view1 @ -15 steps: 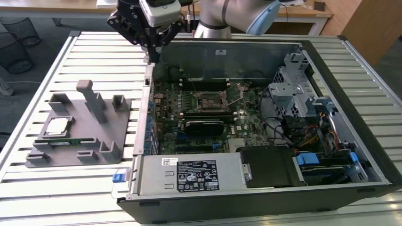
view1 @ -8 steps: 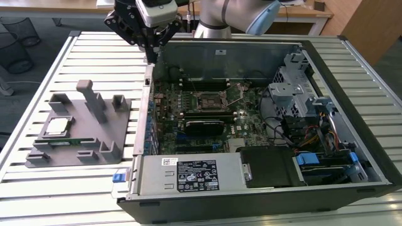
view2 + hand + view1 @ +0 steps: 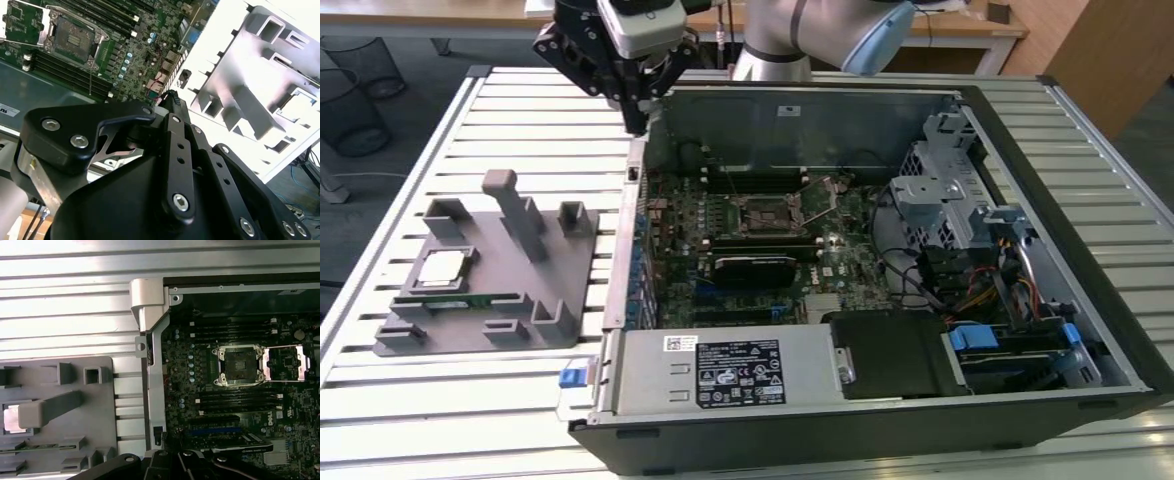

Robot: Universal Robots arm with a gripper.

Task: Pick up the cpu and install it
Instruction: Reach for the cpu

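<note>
The gripper [image 3: 638, 124] hangs in the upper part of the exterior view, left of centre. Its fingers are drawn together to a narrow point and hold nothing. The tip sits just above the top corner of the case [image 3: 854, 432], at the wall on the exterior view's left, with the arm [image 3: 787, 35] rising behind it at the top edge. The cpu [image 3: 444, 268] lies flat in a recess of the grey holder [image 3: 480, 325] at the exterior view's left, well apart from the gripper, and nothing touches it. A green stick [image 3: 464, 299] lies in a slot of the holder just below the cpu in that frame, and a tall post of the holder stands near the cpu on its right. In the first wrist view the cpu [image 3: 11, 419] shows as a bright square, partly hidden by that post. The holder and the case both rest on the slatted metal table [image 3: 520, 120], side by side. The case lies open, with the board facing up. On the board the socket [image 3: 767, 212] sits near the middle of the exterior view; in the first wrist view the socket [image 3: 239, 366] stands bare, with its metal plate [image 3: 285, 362] folded back beside it. In the second wrist view the closed gripper [image 3: 174, 98] points at the case wall between board and holder.
</note>
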